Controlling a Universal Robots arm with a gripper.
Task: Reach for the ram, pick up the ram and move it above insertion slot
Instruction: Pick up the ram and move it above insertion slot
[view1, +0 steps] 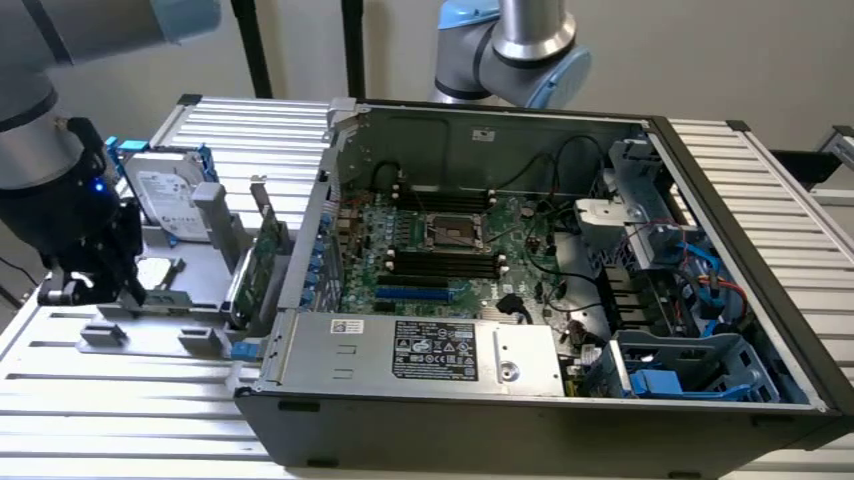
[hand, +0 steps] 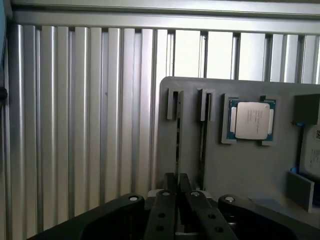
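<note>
The ram shows edge-on as a thin dark strip (hand: 177, 145) standing in a slot of the grey parts holder (hand: 240, 165). My gripper (hand: 177, 181) sits low over the near end of that strip and in line with it. Whether it grips the strip I cannot tell. In the exterior view the gripper (view1: 83, 288) hangs over the holder's left part (view1: 147, 335), left of the open computer case. The black insertion slots (view1: 441, 262) lie on the motherboard inside the case, well to the exterior view's right of the gripper.
A second dark strip (hand: 202, 150) runs in the neighbouring slot, beside a processor chip (hand: 251, 120). The holder also carries a silver hard drive (view1: 167, 192) and a green expansion card (view1: 263, 262). The case wall (view1: 314, 235) rises between holder and motherboard. A second arm (view1: 514, 45) stands behind.
</note>
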